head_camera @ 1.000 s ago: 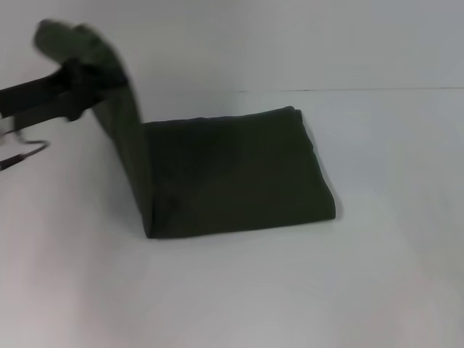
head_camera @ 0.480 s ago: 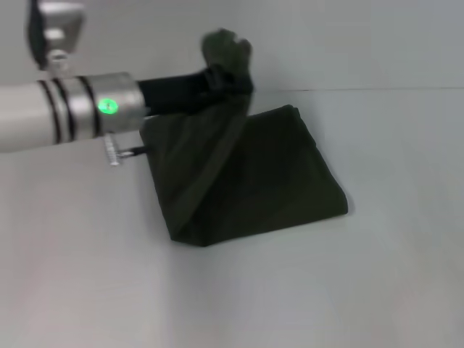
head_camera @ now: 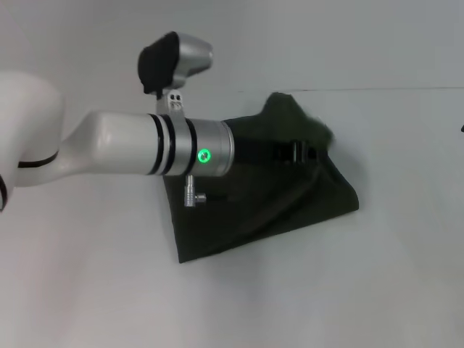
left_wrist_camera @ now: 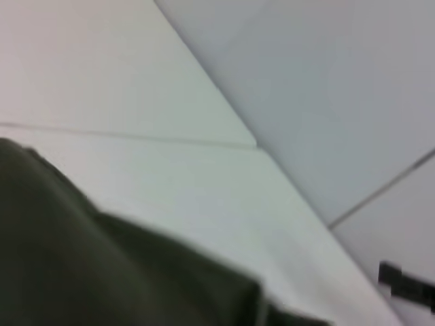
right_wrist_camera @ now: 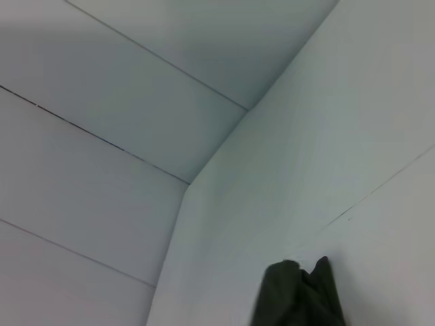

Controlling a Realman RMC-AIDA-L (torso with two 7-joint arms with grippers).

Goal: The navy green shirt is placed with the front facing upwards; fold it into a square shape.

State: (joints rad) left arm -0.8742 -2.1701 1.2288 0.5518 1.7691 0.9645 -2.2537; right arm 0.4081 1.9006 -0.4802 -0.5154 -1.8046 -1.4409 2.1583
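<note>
a: what's under the left tool (head_camera: 319, 148)?
b: the shirt (head_camera: 275, 210), soft matte dark green cloth, folded to a rough four-sided slab on the white tabletop (head_camera: 304, 290). the tool is clamped on a bunched flap above the slab's far right corner.
a: any lettering?
b: none readable.
a: room?
b: bare tabletop beyond every edge. right tool isn't seen.

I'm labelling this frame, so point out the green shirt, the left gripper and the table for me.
navy green shirt (head_camera: 239, 225), head view, on the flat folded part near its front edge.
left gripper (head_camera: 308, 152), head view, on the black fingers amid the raised cloth.
table (head_camera: 348, 290), head view, on bare white surface in front of the shirt.
</note>
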